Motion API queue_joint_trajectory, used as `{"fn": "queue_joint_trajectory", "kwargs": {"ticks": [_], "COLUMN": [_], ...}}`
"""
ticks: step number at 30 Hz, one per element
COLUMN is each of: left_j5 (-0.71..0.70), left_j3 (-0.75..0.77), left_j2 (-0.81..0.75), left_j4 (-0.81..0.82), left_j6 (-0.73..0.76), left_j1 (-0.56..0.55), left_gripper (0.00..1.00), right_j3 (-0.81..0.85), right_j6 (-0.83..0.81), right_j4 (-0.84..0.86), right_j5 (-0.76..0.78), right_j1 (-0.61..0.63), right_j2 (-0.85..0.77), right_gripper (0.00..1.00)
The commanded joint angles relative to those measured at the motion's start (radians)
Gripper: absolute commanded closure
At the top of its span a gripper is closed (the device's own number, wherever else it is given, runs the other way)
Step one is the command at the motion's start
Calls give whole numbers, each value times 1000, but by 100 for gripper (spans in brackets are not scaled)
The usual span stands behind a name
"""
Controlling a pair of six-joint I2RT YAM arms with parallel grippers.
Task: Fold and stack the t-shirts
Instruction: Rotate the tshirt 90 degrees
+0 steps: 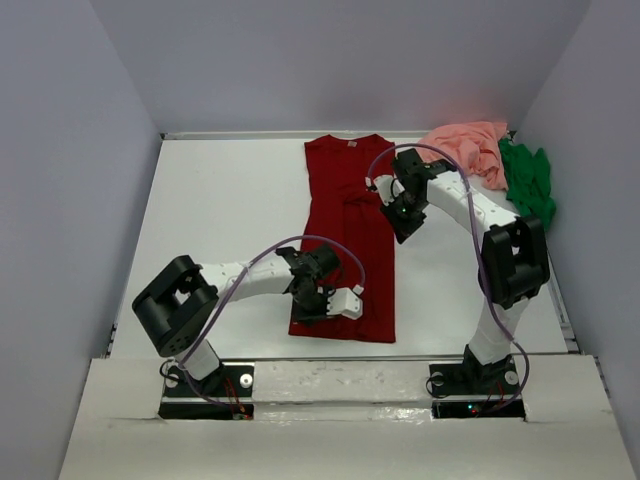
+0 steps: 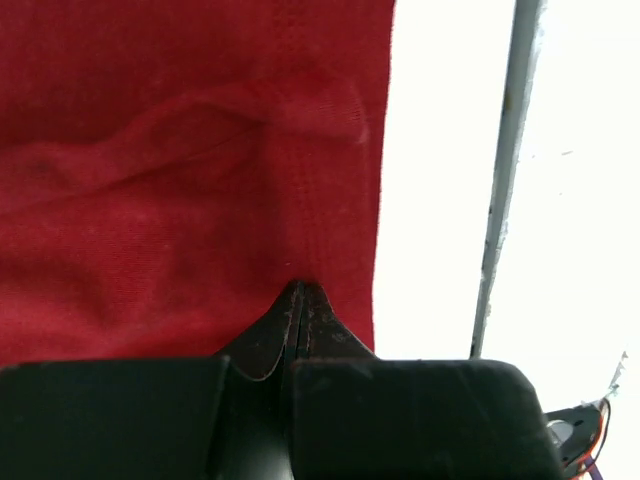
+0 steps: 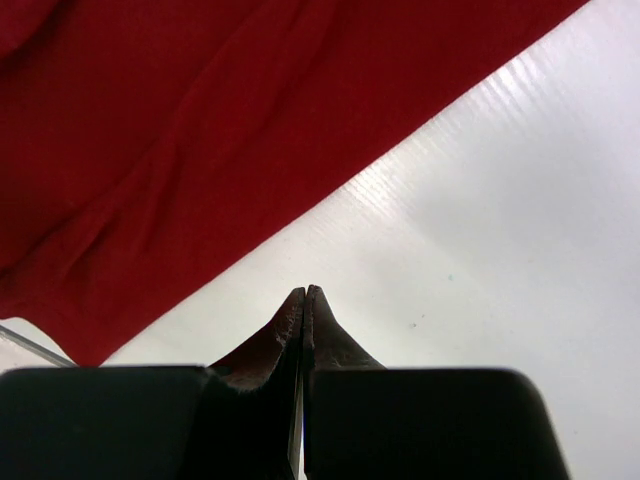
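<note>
1. You have the dark red t-shirt (image 1: 345, 240) lying flat in the middle of the table (image 1: 220, 210) as one long strip. Its sides look tucked in already (that is my guess from the narrow shape).
2. It is not folded short yet, so that fold is left to do.
3. The salmon pink t-shirt (image 1: 468, 145) and the bright green t-shirt (image 1: 530, 180) lie crumpled side by side in the far right corner. Neither is folded, and nothing is stacked, so most of the job is still ahead.
4. Your left claw (image 2: 298, 295) is squeezed shut. Its tips sit right on the red cloth, near the shirt's bottom left corner. I cannot tell if any cloth is pinched between them.
5. Your right claw (image 3: 305, 295) is squeezed shut too and holds nothing. It is over bare table, just beside the red shirt's right edge, about halfway along, not touching it.
</note>
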Motion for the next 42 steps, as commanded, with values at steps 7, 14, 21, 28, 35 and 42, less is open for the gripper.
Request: {"fn": "queue_joint_trajectory", "kwargs": {"ticks": [7,14,21,28,35,42], "left_j5": [-52,-82,-140,-197,-197,-186], "left_j3": [104,147,71,14,20,11], "left_j2": [-164,-230,-348,-425,-433,-436], "left_j4": [85,221,289,304,300,298], "left_j6": [-52,-165,-221,-237,-242,-237], "left_j1": [70,378,601,647,681,689], "left_gripper": [100,100,100,100,100,100], "right_j3": [-47,24,96,150,153,135], "right_j6": [-14,-1,-21,-41,-34,-16], "right_j4": [33,4,25,45,65,86], "right_j5": [-24,-125,-183,-186,-107,50], "right_j1": [-9,-9,-9,-9,-9,-9], "right_j2": [-126,-28,151,263,312,291], "right_gripper": [100,100,100,100,100,100]}}
